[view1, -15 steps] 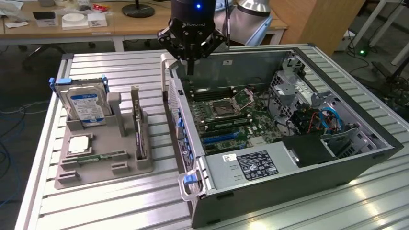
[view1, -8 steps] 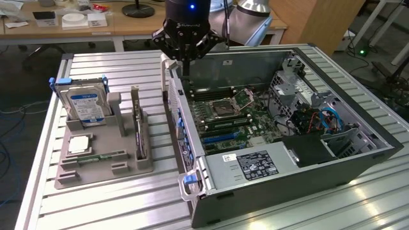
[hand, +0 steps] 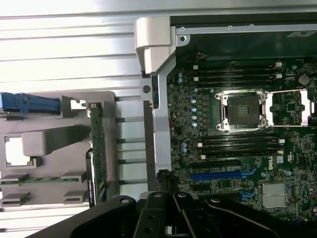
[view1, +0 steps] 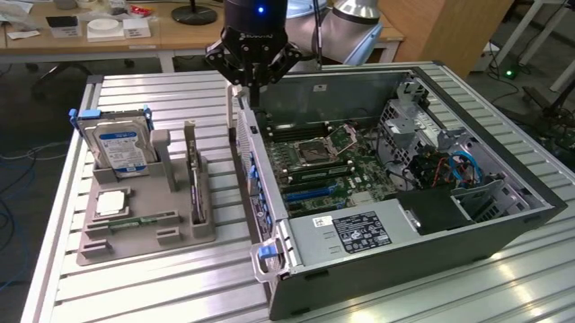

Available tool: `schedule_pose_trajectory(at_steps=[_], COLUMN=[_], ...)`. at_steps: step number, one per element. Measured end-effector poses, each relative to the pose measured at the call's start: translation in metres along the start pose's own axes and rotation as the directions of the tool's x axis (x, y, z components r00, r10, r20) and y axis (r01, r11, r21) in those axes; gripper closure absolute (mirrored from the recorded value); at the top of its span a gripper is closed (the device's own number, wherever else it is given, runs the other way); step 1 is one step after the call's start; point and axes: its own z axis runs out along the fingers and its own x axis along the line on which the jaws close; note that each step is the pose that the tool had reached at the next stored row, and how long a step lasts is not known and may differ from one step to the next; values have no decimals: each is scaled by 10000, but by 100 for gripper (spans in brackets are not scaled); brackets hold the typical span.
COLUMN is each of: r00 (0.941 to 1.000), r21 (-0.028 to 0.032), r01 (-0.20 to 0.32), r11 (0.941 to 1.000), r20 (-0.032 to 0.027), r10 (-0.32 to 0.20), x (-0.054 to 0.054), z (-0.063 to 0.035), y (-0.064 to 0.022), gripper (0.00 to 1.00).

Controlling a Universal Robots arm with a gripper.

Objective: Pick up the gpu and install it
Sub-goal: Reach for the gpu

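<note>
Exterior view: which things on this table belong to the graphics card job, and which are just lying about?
Job: thin dark gpu card standing in the grey plastic holder; open dark metal computer case; green motherboard inside it; robot's black claw, shut.
Lying about: boxy silver hard drive with blue label; narrow green memory stick; square silvery processor chip.

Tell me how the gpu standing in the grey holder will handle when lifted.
The gpu is a thin board, so probably stiff and light. It stands on edge in the grey holder, so a sideways nudge might tilt it.
</note>
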Motion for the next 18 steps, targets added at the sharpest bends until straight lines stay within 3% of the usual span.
schedule_pose_trajectory(at_steps=[18], r00=[10000], r21=[1], r01=[-1], r11=[10000], r20=[-12], r10=[1], x=[246], z=[12], y=[-20], gripper=[89])
